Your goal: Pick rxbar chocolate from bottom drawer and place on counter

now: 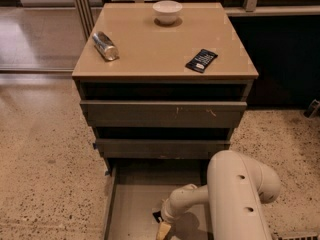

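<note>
Arm housing point(240, 199), pale and rounded, fills the lower right corner nearest to us, and from it a slimmer cream link bends left and down into the bottom drawer point(130, 209). At the end of that link we see the gripper point(164, 230), low inside the drawer and partly cut off by the lower edge of the view. We cannot tell whether it is spread or closed on anything.

Just above and left of the gripper lies a small dark shape on the drawer's grey floor, touching or nearly touching the wrist. We take it for the rxbar chocolate point(157, 216), though its lettering is too small for us to read. The bottom drawer stands pulled well out toward us.

Above it we see the middle drawer point(162, 147) and the top drawer point(162, 114), each with a dark gap over its front.

Farther back the tan counter point(150, 49) carries three things, well apart from one another. A dark bar point(201, 60) with a white patch lies near the front right. A silver can point(105, 45) lies on its side at the left. A white bowl point(167, 11) stands upright at the far edge. Speckled floor point(45, 159) spreads around the cabinet.
</note>
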You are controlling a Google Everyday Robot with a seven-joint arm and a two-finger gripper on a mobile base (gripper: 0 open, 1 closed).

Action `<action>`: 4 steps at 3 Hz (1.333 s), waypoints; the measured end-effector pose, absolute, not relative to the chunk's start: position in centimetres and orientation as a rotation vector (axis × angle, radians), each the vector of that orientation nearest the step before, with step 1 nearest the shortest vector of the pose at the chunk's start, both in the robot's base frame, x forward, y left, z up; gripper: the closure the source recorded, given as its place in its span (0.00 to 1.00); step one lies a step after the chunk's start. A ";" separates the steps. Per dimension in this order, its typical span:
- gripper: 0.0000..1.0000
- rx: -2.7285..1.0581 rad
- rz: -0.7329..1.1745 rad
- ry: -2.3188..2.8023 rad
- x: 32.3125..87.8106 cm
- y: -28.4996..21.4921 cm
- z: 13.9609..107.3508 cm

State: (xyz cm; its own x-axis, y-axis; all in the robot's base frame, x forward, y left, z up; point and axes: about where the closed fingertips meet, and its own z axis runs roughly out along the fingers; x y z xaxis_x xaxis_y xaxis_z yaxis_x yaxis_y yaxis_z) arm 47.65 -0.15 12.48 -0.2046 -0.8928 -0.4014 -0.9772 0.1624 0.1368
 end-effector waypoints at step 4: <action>0.18 -1.810 0.575 2.262 47.2 -0.6 10.7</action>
